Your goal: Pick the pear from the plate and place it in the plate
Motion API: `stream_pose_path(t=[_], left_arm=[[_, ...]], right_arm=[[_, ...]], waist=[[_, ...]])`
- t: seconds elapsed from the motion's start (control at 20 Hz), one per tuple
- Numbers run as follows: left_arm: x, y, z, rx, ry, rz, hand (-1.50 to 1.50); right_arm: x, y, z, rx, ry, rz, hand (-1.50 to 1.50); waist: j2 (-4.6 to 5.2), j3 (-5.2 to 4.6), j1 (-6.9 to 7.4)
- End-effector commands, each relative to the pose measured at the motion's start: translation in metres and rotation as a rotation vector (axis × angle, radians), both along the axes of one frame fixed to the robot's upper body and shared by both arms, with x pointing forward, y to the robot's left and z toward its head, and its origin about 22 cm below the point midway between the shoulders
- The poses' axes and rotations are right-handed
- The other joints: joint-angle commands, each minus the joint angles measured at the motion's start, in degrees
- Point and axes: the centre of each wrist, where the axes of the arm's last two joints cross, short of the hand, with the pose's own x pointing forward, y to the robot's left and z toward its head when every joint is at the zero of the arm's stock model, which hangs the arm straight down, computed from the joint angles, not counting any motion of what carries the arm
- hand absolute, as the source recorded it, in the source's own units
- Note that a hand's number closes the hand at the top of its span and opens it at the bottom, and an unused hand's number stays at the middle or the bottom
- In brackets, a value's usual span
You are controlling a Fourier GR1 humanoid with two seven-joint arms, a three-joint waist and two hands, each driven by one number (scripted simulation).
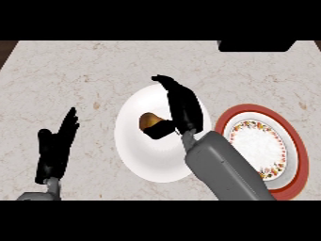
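Resting on the white plate (138, 155), the pear (148, 120) lay a little left of the plate's middle when we looked down from the head view, its golden-brown skin showing beside the right hand (185, 109). That hand stretched across the plate's upper right part, its long fingers (168, 84) pointing away past the far rim, while the thumb (160, 131) came in from the right to the pear's lower right side. We saw the thumb at the fruit but the bent fingers did not close round it, so the hand read as open, not holding the pear. The grey right forearm (225, 169) ran from the lower edge up over the plate's right rim. Just beside it on the right sat a second plate (298, 141), red-rimmed with a flowered band round a white centre, partly covered by the forearm. Well apart on the left, the left hand (55, 148) rested above the pale marbled surface (65, 70), fingers straight and pointing up, holding nothing. A dark object (256, 45) sat at the surface's far edge; we could not tell what it was.
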Motion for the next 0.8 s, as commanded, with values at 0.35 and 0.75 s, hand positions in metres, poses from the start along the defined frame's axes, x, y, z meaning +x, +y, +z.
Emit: stream_pose_path(t=[0.35, 0.75], left_arm=[[0.012, -0.012, 0.009, 0.006, 0.007, -0.013, 0.00], [0.003, -0.002, 0.024, 0.006, 0.011, -0.006, 0.00]], right_arm=[[-0.018, -0.047, -0.019, 0.440, -0.055, -0.018, -1.50], [-0.036, -0.058, -0.043, 0.487, -0.099, 0.078, -1.50]], waist=[[-0.01, -0.07, 0.05], [-0.10, -0.07, 0.13]])
